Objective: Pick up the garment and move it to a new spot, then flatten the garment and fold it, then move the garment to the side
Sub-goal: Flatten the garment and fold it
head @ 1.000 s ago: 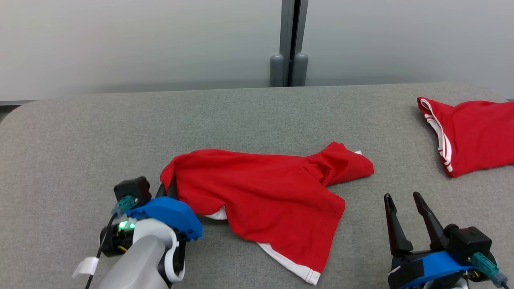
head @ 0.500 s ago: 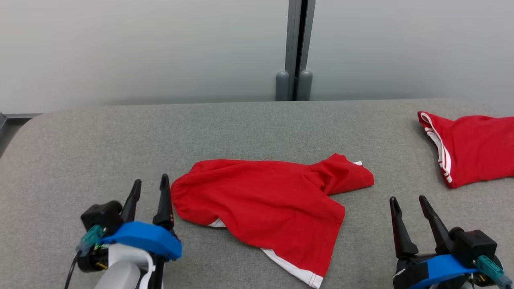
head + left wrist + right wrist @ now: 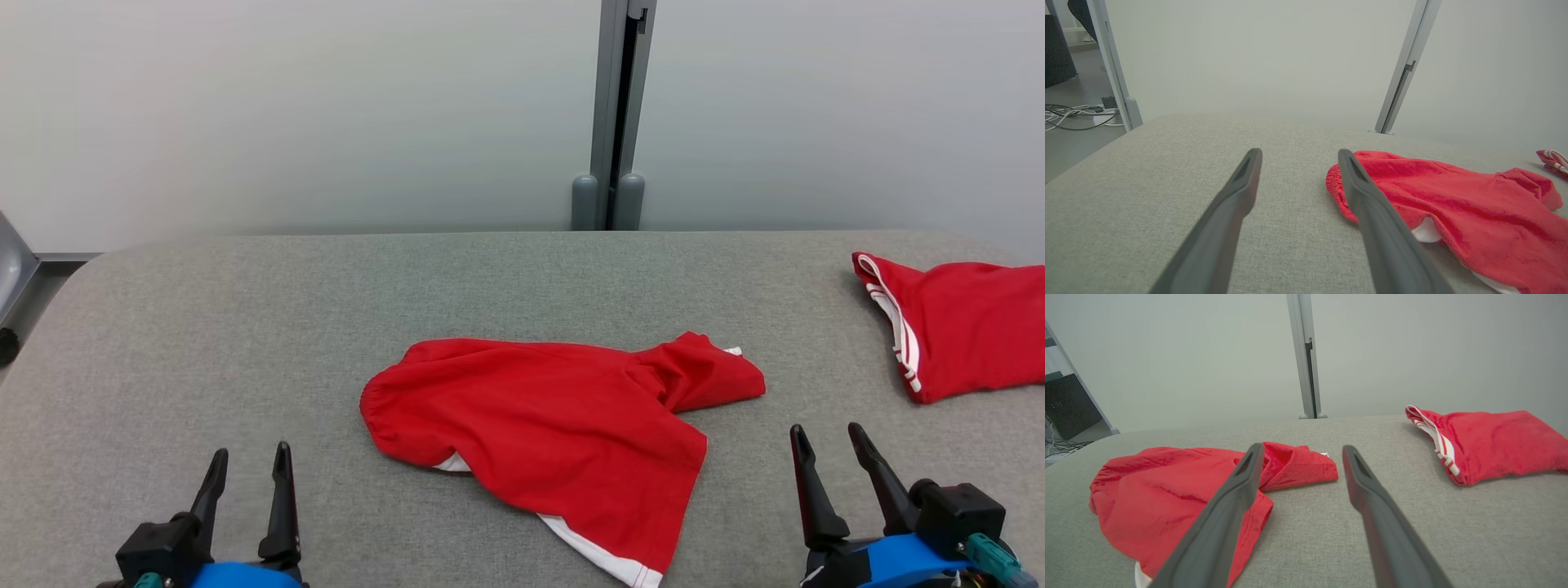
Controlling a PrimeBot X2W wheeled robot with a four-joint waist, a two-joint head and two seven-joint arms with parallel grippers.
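Note:
The garment (image 3: 555,425) is a pair of red shorts with white trim, lying crumpled in the middle of the grey padded table (image 3: 326,294). Its elastic waistband end points left and one leg is folded over at the right. It also appears in the left wrist view as the garment (image 3: 1453,204) and in the right wrist view as the garment (image 3: 1167,490). My left gripper (image 3: 251,461) stands open at the lower left, apart from the cloth, with nothing between its fingers. My right gripper (image 3: 826,438) is open at the lower right, empty, clear of the garment.
A second red garment with white stripes (image 3: 955,335) lies at the table's far right edge, seen too in the right wrist view (image 3: 1486,441). A grey post (image 3: 612,122) and a pale wall stand behind the table. Cables lie on the floor (image 3: 1069,114) to the left.
My left gripper has let go of the garment's waistband end, opened and drawn back to the lower left. The cloth has settled flat. The camera has tilted, shifting the scene downward.

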